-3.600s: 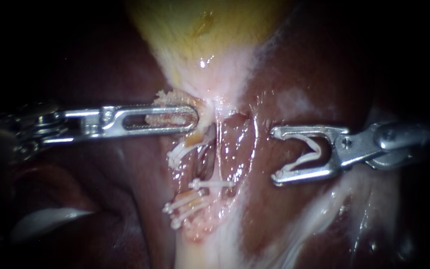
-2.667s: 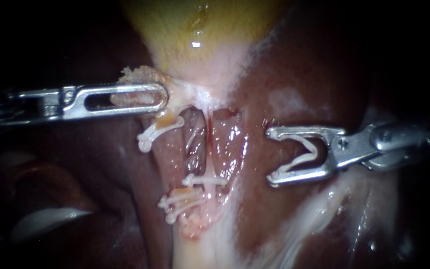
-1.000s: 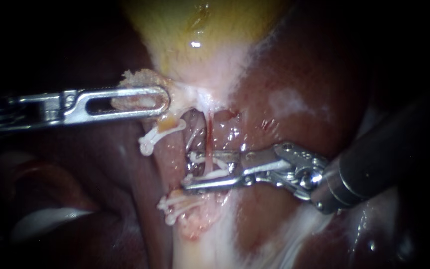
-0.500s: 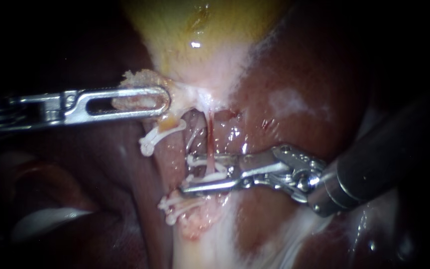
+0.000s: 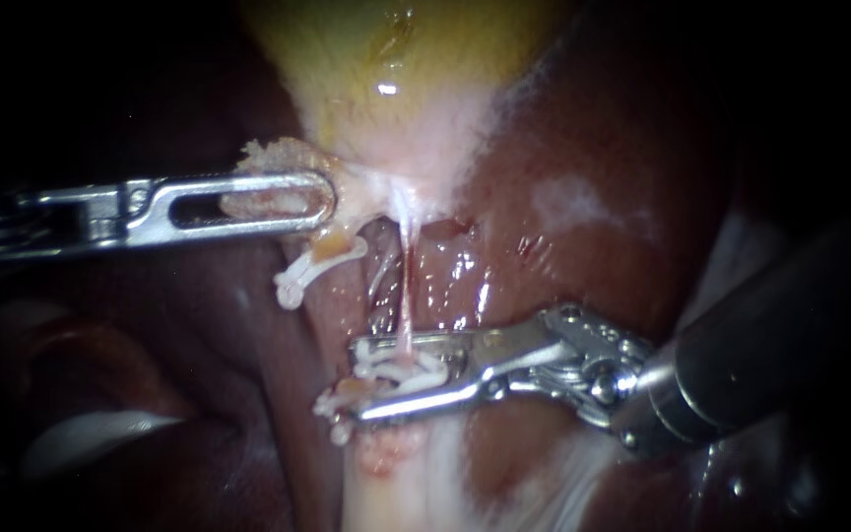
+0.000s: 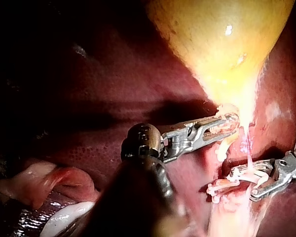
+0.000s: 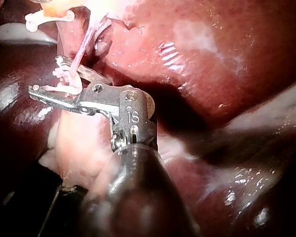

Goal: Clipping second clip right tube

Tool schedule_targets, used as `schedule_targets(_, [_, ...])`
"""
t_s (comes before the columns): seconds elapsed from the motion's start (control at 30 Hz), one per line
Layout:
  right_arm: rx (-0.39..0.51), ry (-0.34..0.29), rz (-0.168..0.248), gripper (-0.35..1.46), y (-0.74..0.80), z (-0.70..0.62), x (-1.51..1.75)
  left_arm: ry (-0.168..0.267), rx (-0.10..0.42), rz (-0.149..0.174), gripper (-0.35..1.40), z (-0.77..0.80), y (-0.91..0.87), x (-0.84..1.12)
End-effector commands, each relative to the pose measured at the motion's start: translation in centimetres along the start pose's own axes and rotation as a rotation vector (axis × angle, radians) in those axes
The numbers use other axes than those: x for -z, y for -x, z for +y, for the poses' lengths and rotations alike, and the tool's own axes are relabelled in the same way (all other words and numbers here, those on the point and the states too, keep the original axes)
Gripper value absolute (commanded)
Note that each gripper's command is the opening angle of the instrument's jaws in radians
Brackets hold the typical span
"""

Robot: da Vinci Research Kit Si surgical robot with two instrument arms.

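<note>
The left instrument [image 5: 319, 197], clamped level on the gallbladder [image 5: 396, 79], is missed by the right wrist view. An open clip [image 5: 401, 366] is held around the tube [image 5: 407, 286] by the right instrument's [image 5: 360, 380] open jaws.

Left instrument [image 5: 319, 202] level from the left, clamped on tissue [image 5: 270, 155]. Right instrument [image 5: 360, 380] slanting in from the right, tip open, holding an open clip [image 5: 401, 366].

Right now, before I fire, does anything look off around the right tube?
Yes. Where the right instrument holds its clip on the right tube, the white pieces look bunched and crooked, as if overlapping another clip; I cannot separate them. Nothing torn or spilled shows.
</note>
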Motion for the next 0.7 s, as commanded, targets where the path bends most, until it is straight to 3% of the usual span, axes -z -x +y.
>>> schedule_targets(0.03, [0.0, -0.001, 0.002, 0.5, -0.01, -0.01, 0.0, 0.0, 0.0, 0.0, -0.35, 0.0, 0.0, 0.0])
schedule_targets(0.37, [-0.001, -0.002, 0.002, 0.48, -0.02, 0.01, 0.03, 0.0, 0.0, 0.0, -0.35, 0.0, 0.0, 0.0])
schedule_targets(0.53, [-0.001, -0.003, 0.001, 0.37, -0.02, 0.02, 0.06, 0.0, 0.0, 0.0, -0.35, 0.0, 0.0, 0.0])
schedule_targets(0.6, [-0.007, -0.005, 0.0, 0.21, -0.01, 0.02, 0.11, 0.0, 0.0, 0.0, -0.35, 0.0, 0.0, 0.0])
schedule_targets(0.7, [-0.048, -0.007, -0.001, -0.3, 0.0, 0.03, 0.19, 0.0, 0.0, 0.0, -0.35, 0.0, 0.0, 0.0])
